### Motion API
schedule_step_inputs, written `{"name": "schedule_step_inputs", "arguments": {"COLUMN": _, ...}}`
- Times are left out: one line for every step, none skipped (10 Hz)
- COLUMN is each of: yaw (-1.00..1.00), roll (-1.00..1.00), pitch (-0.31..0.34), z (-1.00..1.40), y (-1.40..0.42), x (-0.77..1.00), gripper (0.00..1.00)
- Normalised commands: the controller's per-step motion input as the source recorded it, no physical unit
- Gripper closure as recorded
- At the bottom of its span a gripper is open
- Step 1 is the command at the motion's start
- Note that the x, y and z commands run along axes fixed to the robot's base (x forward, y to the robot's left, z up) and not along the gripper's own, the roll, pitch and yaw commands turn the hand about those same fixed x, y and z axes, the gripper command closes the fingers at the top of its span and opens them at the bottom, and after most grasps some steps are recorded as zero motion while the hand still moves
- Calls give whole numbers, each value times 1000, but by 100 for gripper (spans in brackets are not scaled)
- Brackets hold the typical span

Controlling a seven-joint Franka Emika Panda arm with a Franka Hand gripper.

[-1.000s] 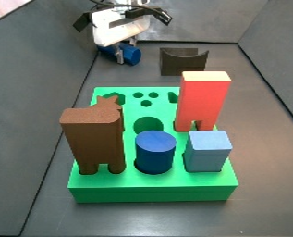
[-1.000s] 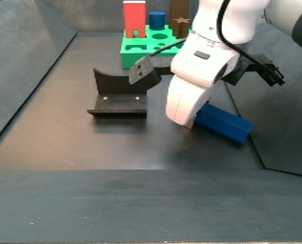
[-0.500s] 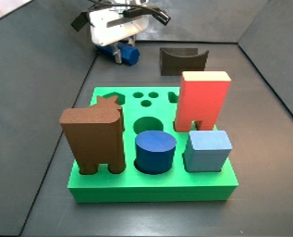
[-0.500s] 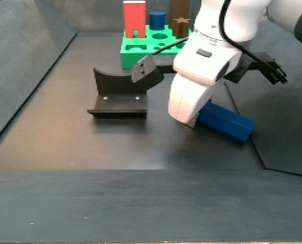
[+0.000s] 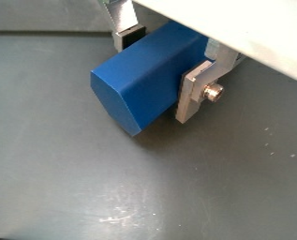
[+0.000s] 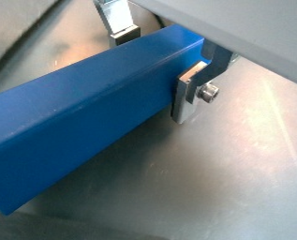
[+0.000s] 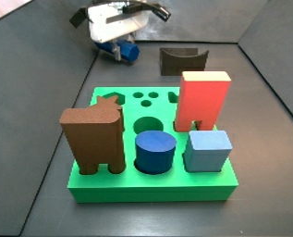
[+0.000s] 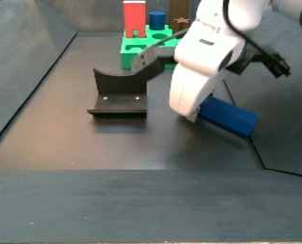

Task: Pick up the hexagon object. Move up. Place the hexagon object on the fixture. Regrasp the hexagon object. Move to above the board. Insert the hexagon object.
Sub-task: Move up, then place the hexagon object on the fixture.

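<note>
The hexagon object point(image 6: 95, 103), a long dark blue bar, lies crosswise between the fingers of the gripper point(image 5: 163, 58), its long axis running out well past the silver finger plates point(image 5: 196, 89) toward one side, so that the grasp sits near one end of the bar. In both wrist views the plates press flat against opposite faces of the bar: the gripper is closed on it. In a side view the free end of the hexagon object point(image 8: 230, 117) projects below and beside the white wrist, tilted, and appears to be just clear of the dark floor, though contact cannot be ruled out. The fixture point(image 8: 116, 93), a dark notched block, stands apart from the bar, to the other side of the gripper; the coming placement would carry the bar across to its notch. The green board point(image 7: 152, 176) with its standing pieces lies farther off.
</note>
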Motion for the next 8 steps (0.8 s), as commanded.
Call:
{"name": "schedule_step_inputs", "arguments": {"yaw": 18, "roll": -37, "pitch": 21, "z": 669, "y": -42, "x": 7, "gripper": 100}}
{"name": "schedule_step_inputs", "arguments": {"yaw": 26, "roll": -58, "pitch": 33, "z": 516, "y": -21, "x": 2, "gripper": 100}}
{"name": "schedule_step_inputs", "arguments": {"yaw": 31, "roll": -71, "pitch": 24, "z": 388, "y": -19, "x": -6, "gripper": 100}}
{"name": "schedule_step_inputs", "arguments": {"yaw": 29, "roll": -85, "pitch": 12, "z": 216, "y": -20, "x": -19, "gripper": 100}}
{"name": "schedule_step_inputs", "arguments": {"yaw": 0, "roll": 0, "pitch": 0, "z": 1000, "y": 0, "x": 0, "gripper": 100}}
{"name": "schedule_step_inputs", "arguments": {"yaw": -10, "roll": -5, "pitch": -12, "z": 1000, "y": 5, "x": 6, "gripper": 100}}
{"name": "schedule_step_inputs", "arguments": {"yaw": -5, "roll": -20, "pitch": 3, "z": 1000, "y": 1, "x": -3, "gripper": 100}}
{"name": "schedule_step_inputs", "arguments": {"yaw": 7, "roll": -42, "pitch": 4, "z": 1000, "y": -4, "x": -7, "gripper": 100}}
